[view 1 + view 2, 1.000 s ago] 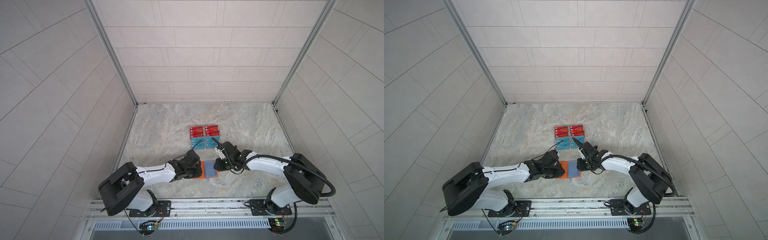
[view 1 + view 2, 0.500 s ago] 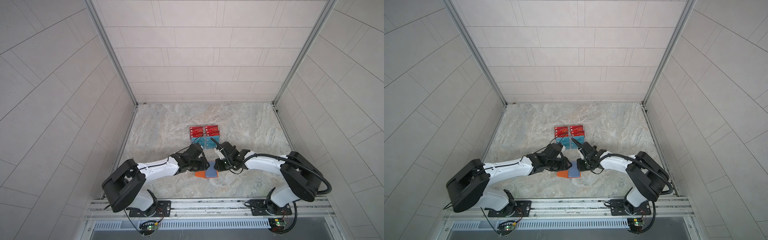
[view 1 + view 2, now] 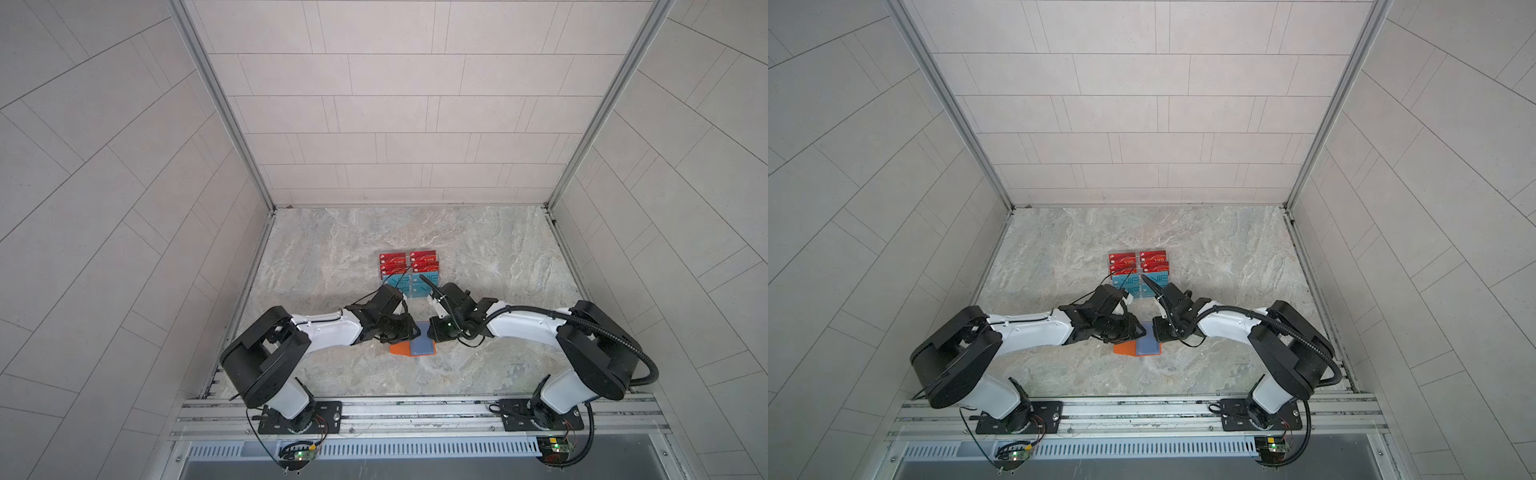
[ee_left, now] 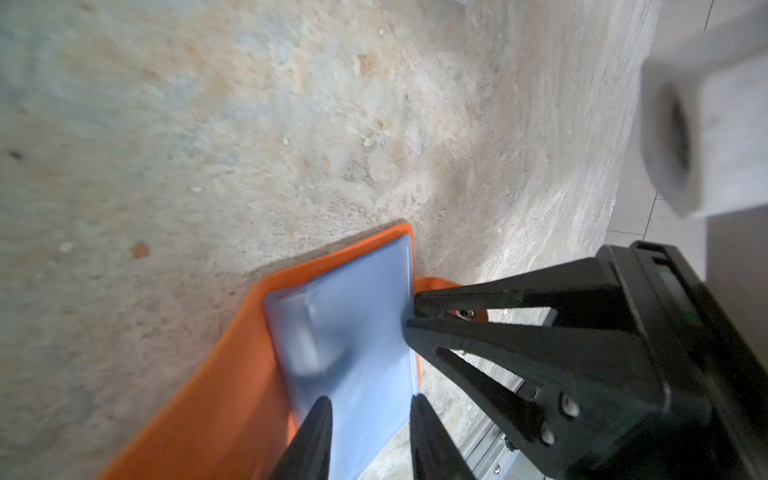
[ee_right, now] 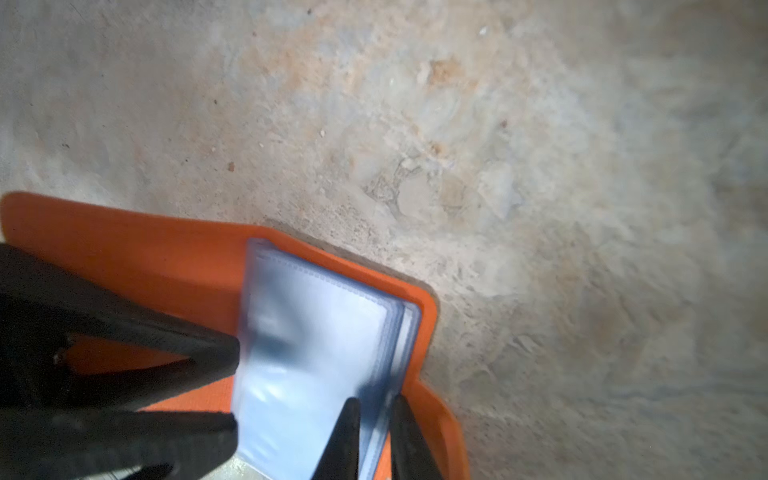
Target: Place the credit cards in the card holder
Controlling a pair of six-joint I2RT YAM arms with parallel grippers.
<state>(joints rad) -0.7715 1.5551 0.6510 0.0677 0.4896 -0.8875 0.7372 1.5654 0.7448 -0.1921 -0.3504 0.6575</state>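
Between right pincer (image 5: 374, 415) tips: wallet (image 5: 145, 257) sleeves (image 5: 307, 353), clamped | left pincer (image 4: 370, 405): apart, tips at sleeves | cards (image 3: 409, 270) beyond both.

I read "VIP" on the red credit cards (image 3: 392, 262) and, fainter, on the teal credit cards (image 3: 394, 279) at their six o'clock.

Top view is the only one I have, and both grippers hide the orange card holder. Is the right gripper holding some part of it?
Observer: Yes. In its wrist view the right gripper pinches the outer edge of the clear sleeves inside the open card holder.
Operator: And the left one?
Observer: The left gripper is open; its tips sit at the sleeves' opposite edge, holding nothing.
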